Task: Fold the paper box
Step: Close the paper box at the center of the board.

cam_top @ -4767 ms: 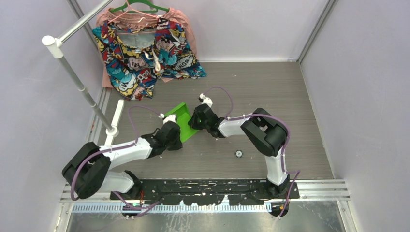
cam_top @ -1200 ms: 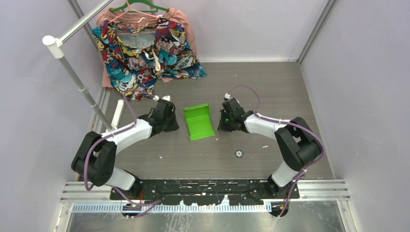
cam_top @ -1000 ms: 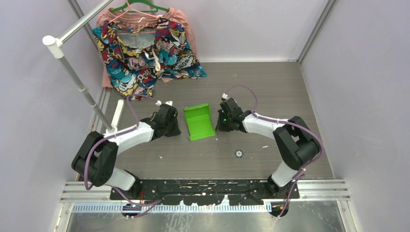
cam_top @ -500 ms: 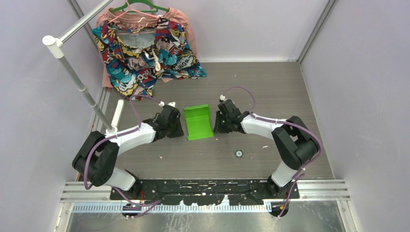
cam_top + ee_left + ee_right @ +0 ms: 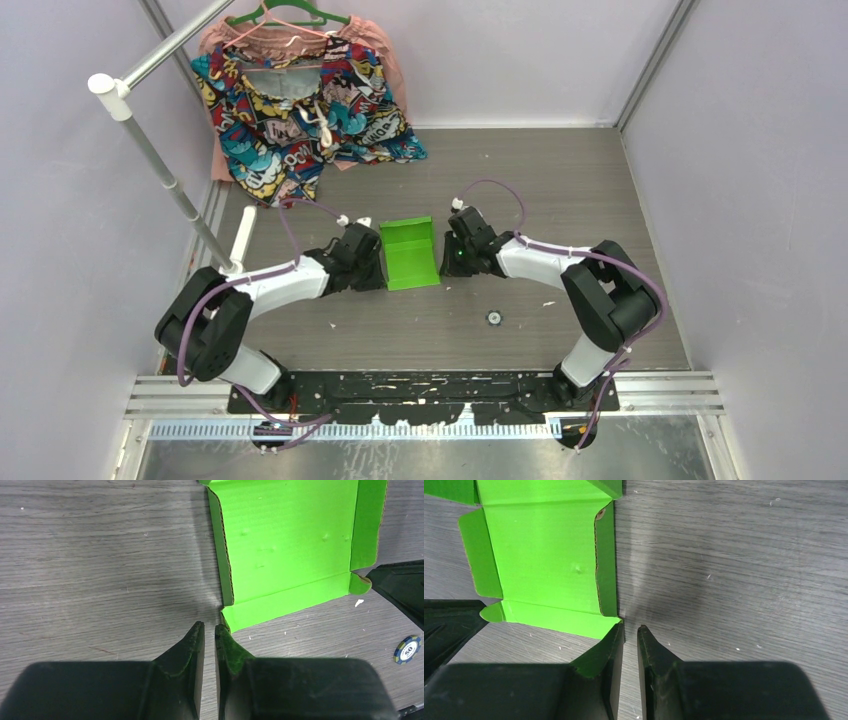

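Observation:
The paper box point(image 5: 410, 253), lime-green card with its side walls partly raised, lies open on the table between my two arms. My left gripper point(image 5: 375, 268) sits low at its near-left corner. In the left wrist view the box point(image 5: 290, 545) lies just ahead, and the left gripper point(image 5: 209, 626) is open by a narrow gap with only table between the fingers. My right gripper point(image 5: 447, 262) is at the near-right corner. In the right wrist view the box point(image 5: 544, 555) is ahead to the left, and the right gripper point(image 5: 630, 628) is also narrowly open and holds nothing.
A small poker chip point(image 5: 493, 318) lies on the table nearer the bases, also visible from the left wrist point(image 5: 409, 649). A colourful patterned garment point(image 5: 300, 100) hangs at the back left by a white rack pole point(image 5: 170, 180). Walls close in the table's sides.
Both grippers have slid inward to the box's near corners. Their jaws have gone from shut to slightly apart. The box has turned a little squarer to the table edge.

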Available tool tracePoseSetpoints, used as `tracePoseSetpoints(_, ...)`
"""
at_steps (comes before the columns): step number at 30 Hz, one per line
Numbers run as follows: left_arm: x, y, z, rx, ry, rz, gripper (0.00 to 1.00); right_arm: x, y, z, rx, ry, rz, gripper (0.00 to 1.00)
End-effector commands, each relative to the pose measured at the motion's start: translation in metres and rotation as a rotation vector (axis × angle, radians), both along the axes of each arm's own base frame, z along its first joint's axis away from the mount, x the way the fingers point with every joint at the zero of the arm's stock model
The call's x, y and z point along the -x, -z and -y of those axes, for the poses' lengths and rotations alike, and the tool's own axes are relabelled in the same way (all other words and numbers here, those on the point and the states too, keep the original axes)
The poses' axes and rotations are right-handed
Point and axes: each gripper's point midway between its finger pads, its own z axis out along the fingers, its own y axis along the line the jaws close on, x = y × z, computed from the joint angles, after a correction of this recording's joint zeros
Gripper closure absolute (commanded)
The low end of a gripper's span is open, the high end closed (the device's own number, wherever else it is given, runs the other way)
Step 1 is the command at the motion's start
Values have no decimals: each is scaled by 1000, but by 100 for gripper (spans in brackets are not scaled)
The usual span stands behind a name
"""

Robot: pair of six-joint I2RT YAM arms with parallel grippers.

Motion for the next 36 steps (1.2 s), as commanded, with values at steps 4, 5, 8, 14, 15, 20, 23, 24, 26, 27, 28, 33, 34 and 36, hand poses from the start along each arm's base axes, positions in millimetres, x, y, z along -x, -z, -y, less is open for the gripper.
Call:
tracePoseSetpoints(4, -5, -6, 3, 6, -14, 26, 85, -3, -8, -7, -6, -14, 35, 77)
tracePoseSetpoints(5, -5, -7, 2, 5, -15, 28, 85, -3, -8, -6, -5, -14, 34, 77)
tracePoseSetpoints(8, -7, -9, 4, 4, -14, 34, 85, -2, -8, -7, -5, -17, 34, 77)
tracePoseSetpoints(14, -8, -10, 6, 5, -8, 36, 85, 0, -8, -10, -2, -26, 33, 77)
tracePoseSetpoints(15, -9, -11, 7, 6, -7, 36, 85, 1, -8, -10, -1, -27, 32, 77)
tracePoseSetpoints(20, -8, -10, 11, 2, 4, 32, 85, 2, -6, -14, 6, -37, 30, 77)
tracePoseSetpoints(23, -9, -10, 13, -2, 10, 32, 85, 3, -6, -15, 10, -43, 29, 77)
tracePoseSetpoints(24, -9, -11, 14, -1, 12, 32, 85, 3, -6, -16, 10, -45, 29, 77)
tracePoseSetpoints(26, -10, -11, 15, -4, 14, 32, 85, 3, -6, -17, 13, -48, 30, 77)
tracePoseSetpoints(27, -10, -11, 15, -5, 14, 31, 85, 3, -6, -18, 16, -50, 30, 77)
tracePoseSetpoints(28, -10, -11, 16, -6, 16, 31, 85, 3, -6, -19, 17, -52, 32, 77)
tracePoseSetpoints(33, -10, -9, 19, -13, 23, 26, 85, 6, -3, -19, 29, -59, 24, 77)
tracePoseSetpoints(34, -10, -9, 19, -14, 24, 26, 85, 6, -2, -19, 31, -60, 22, 77)
tracePoseSetpoints(36, -10, -9, 19, -17, 27, 24, 85, 7, 0, -20, 35, -62, 19, 77)
